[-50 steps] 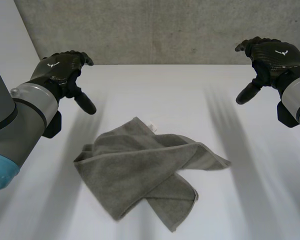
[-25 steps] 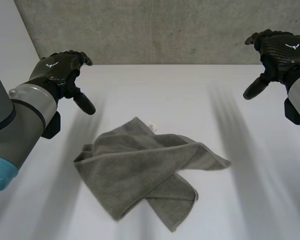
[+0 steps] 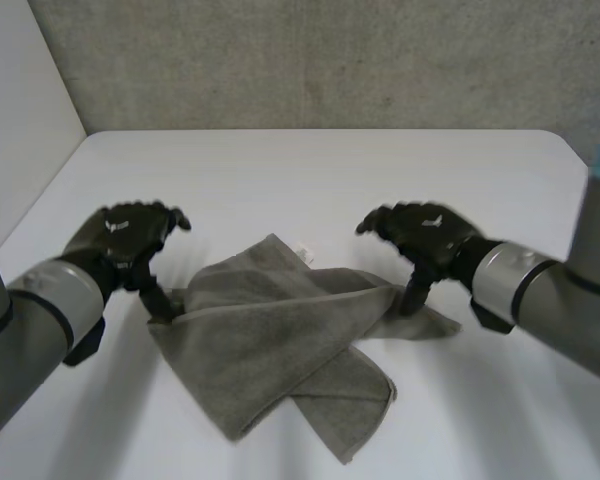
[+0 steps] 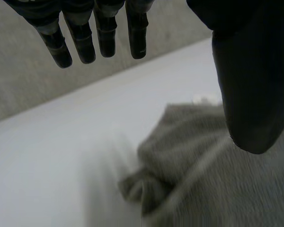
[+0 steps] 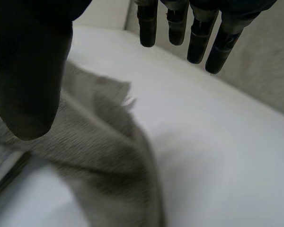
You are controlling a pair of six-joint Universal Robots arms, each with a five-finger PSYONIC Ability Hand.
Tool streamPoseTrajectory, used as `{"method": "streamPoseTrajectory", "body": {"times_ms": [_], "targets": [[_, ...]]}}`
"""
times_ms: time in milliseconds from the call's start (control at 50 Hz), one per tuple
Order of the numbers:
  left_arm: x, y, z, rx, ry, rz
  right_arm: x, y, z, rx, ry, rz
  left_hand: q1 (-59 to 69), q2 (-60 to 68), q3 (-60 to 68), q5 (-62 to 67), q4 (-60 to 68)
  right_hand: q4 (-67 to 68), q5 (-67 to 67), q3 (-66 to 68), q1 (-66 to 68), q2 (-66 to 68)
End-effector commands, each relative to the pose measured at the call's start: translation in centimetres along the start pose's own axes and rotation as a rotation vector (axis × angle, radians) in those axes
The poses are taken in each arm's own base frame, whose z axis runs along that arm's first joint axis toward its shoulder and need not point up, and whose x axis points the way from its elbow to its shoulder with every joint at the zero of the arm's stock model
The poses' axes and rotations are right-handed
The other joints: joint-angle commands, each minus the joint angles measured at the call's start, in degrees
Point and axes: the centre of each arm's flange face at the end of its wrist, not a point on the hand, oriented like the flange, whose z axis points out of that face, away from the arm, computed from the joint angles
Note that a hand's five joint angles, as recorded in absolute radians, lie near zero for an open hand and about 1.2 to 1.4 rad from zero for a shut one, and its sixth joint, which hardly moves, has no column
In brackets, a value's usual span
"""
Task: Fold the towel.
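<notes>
A grey towel [image 3: 280,345] lies crumpled and partly folded over itself in the middle of the white table [image 3: 310,170]. My left hand [image 3: 125,240] hovers low at the towel's left edge, open, its thumb pointing down at the bunched corner [image 4: 146,189]. My right hand [image 3: 420,240] hangs open just above the towel's right corner [image 5: 109,142], thumb down beside the cloth. In the left wrist view the fingers [image 4: 99,38] are straight and apart from the thumb [image 4: 251,80]. In the right wrist view the fingers [image 5: 189,33] are spread too. Neither hand holds cloth.
A grey concrete wall [image 3: 310,60] stands behind the table's far edge. A white side wall [image 3: 20,120] rises at the left. A small white tag [image 3: 305,253] shows at the towel's far corner.
Both hands have come down and nearer, the right one also inward, to the towel's left and right edges. The towel has not moved.
</notes>
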Motion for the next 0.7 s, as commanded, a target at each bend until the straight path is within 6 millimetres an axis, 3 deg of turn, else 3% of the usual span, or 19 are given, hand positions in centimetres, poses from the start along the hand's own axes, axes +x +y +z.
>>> {"method": "streamPoseTrajectory", "body": {"times_ms": [20,100,240,260,300,320,400,580,700], "targets": [[-0.6,3.2,0.1,-0.114,-0.005,0.001,-2.5,2.9,1.8,-0.080,-0.092,0.007,0.30,0.61,-2.92,1.48,-3.36,-4.37,-3.47,-2.42,-4.02,-3.99],[-0.8,4.4,0.7,-0.165,-0.003,-0.009,-2.8,3.6,2.3,-0.094,-0.101,0.015,0.80,1.11,-2.92,1.98,-3.36,-4.37,-3.47,-2.42,-4.02,-3.99],[-0.5,6.9,2.0,-0.261,0.017,-0.018,-3.2,5.5,3.3,-0.132,-0.117,0.034,5.67,5.98,-2.92,6.85,-3.36,-4.37,11.03,-2.42,10.49,10.51],[-0.5,6.9,2.0,-0.261,0.017,-0.018,-3.2,5.5,3.3,-0.132,-0.117,0.034,5.68,5.99,-2.92,6.86,-3.36,-4.37,11.08,-2.42,10.53,10.56],[-0.6,7.3,2.5,-0.266,0.015,-0.021,-3.2,5.5,3.3,-0.132,-0.115,0.036,13.71,14.02,-2.92,14.89,-3.36,-4.37,28.16,-2.42,27.61,27.64],[-0.6,7.3,2.5,-0.266,0.015,-0.022,-3.2,5.5,3.3,-0.132,-0.115,0.036,13.75,14.07,-2.92,14.93,-3.36,-4.37,28.24,-2.42,27.69,27.71],[-0.6,7.5,3.0,-0.250,0.013,-0.020,-2.9,5.0,3.1,-0.119,-0.101,0.031,33.54,33.85,-2.92,34.72,-3.36,-4.37,47.19,-2.42,46.64,46.66],[-0.5,7.4,3.0,-0.244,0.015,-0.018,-2.6,3.9,2.3,-0.089,-0.076,0.014,40.50,40.81,-2.92,41.68,-3.36,-4.37,54.65,-2.42,54.10,54.12],[-0.6,6.7,2.6,-0.217,0.011,-0.021,-2.5,3.7,1.9,-0.090,-0.069,0.011,56.31,56.62,-2.92,57.49,-3.36,-4.37,60.70,-2.42,60.15,60.18]]}}
